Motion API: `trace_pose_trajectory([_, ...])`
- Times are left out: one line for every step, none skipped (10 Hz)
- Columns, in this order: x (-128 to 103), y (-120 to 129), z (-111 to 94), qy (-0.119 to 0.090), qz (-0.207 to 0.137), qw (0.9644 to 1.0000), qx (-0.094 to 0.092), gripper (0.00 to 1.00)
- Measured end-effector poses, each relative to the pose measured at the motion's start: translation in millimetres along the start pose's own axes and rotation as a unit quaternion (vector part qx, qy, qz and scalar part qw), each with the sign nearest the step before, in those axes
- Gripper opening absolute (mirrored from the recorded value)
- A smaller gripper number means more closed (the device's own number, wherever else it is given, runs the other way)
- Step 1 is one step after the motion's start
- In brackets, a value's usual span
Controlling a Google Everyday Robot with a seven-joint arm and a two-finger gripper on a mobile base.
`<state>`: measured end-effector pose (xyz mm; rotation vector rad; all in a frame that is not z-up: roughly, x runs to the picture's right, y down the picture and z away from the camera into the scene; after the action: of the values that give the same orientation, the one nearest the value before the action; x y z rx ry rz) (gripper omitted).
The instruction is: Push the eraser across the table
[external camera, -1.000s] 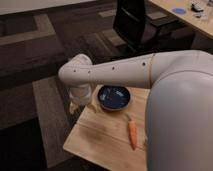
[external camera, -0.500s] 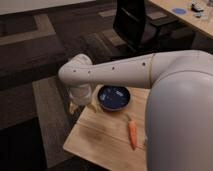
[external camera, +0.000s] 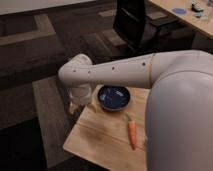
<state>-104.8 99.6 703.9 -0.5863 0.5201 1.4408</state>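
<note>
A: Where is the gripper (external camera: 80, 101)?
B: High over the table's (external camera: 97, 139) far left corner, just left of the blue bowl (external camera: 114, 97); its grip cannot be told. The eraser cannot be made out. A carrot (external camera: 132, 135) lies nearer, right.

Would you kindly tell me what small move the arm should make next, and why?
Probably a short sideways move of the gripper to the right, well above the table, toward the blue bowl. The gripper hovers high over the table's far corner, close beside the bowl; the eraser cannot be made out, perhaps hidden beneath it.
</note>
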Motion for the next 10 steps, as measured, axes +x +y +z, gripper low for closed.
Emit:
trace_pose_trajectory([0, -2, 0, -0.001, 0.003, 1.0000, -0.003, 0.65])
trace_pose_trajectory([-1, -14, -2, -0.004, 0.017, 0.9998, -0.009, 0.65])
trace_pose_trajectory([-2, -27, -4, -0.007, 0.027, 0.9995, -0.013, 0.65])
trace_pose_trajectory([-1, -45, -8, -0.010, 0.038, 0.9991, -0.016, 0.65])
trace_pose_trajectory([1, -63, -9, -0.010, 0.048, 0.9987, -0.014, 0.65])
trace_pose_trajectory([6, -87, -8, -0.002, 0.060, 0.9982, -0.008, 0.65])
trace_pose_trajectory([16, -127, -6, 0.009, 0.084, 0.9964, -0.003, 0.65])
trace_pose_trajectory([21, -153, -5, 0.013, 0.104, 0.9945, 0.001, 0.65])
trace_pose_trajectory([24, -168, -5, 0.014, 0.117, 0.9930, 0.003, 0.65])
trace_pose_trajectory([26, -181, -5, 0.013, 0.129, 0.9915, 0.005, 0.65])
